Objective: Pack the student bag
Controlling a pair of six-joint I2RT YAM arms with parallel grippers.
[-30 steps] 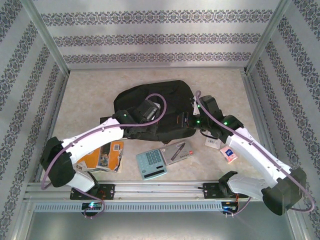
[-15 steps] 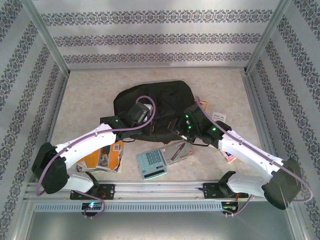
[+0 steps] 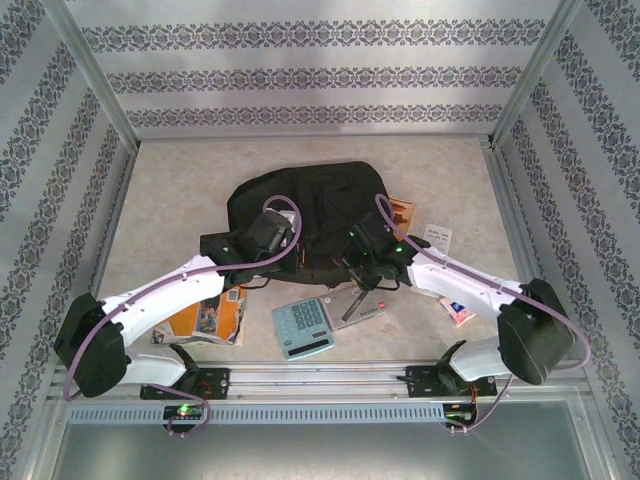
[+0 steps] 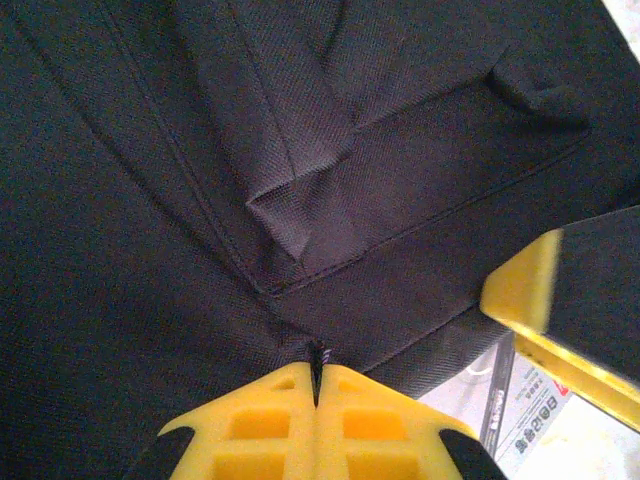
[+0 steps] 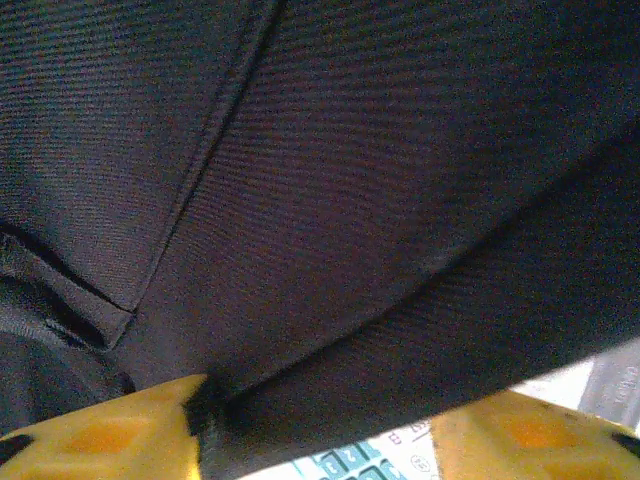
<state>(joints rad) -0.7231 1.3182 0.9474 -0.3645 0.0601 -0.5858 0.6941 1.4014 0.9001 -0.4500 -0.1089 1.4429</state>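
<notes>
— Where's the student bag [image 3: 320, 195]?
— Middle of the tabletop [image 3: 170, 180], just beyond the calculator [image 3: 302, 327]. I've got my left gripper [image 4: 316, 372] pinched tight on the bag's near edge.
— And the right gripper [image 5: 315, 425]?
— Jaws partway apart, with a fold of that same edge hanging between them.

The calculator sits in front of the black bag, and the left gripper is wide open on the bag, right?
Not quite: the left gripper is shut, pinching fabric of the student bag, as the left wrist view shows. The calculator does sit in front of the bag.
</notes>
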